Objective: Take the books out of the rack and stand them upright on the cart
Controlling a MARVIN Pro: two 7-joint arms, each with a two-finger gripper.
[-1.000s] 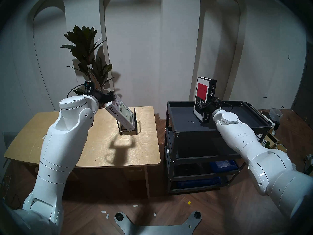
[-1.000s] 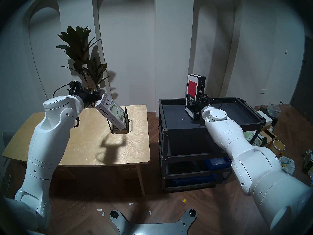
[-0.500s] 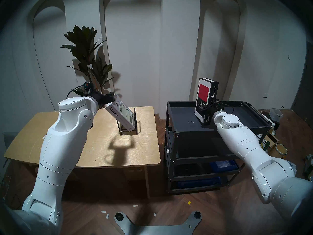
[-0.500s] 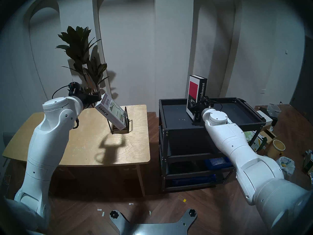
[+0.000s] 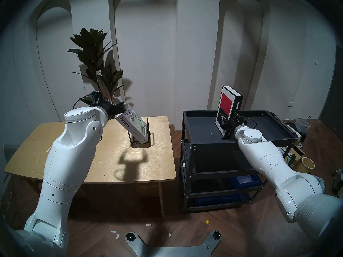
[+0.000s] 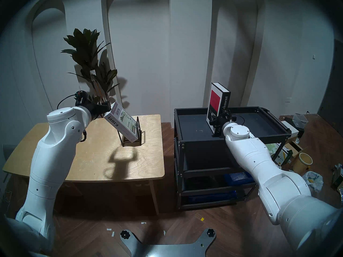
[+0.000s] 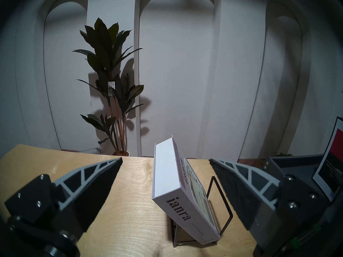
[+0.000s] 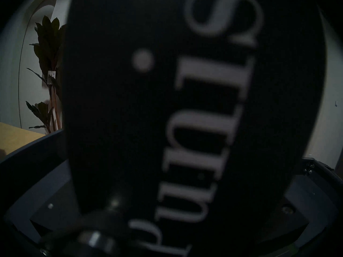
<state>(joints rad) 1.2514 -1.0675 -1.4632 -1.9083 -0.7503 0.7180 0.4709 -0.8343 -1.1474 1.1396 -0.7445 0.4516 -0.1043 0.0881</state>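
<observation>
The black book point(image 5: 229, 110) stands upright on the cart's point(image 5: 202, 125) top tray; the pale book point(image 5: 132, 125) leans tilted in the wire rack point(image 5: 148, 138).

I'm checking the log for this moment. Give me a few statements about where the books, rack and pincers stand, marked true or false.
1. The black book stands on the cart's top shelf. True.
2. The white book lies flat on the wooden table. False: it leans tilted, with its lower end in the wire rack.
3. The left pincer is closed on the white book. False: its jaws are spread wide on either side of the book, not touching it.
4. The right pincer is at the black book's lower part. True.
5. A potted plant stands behind the table. True.
6. The black book is in the rack. False: only the white book is there.
</observation>
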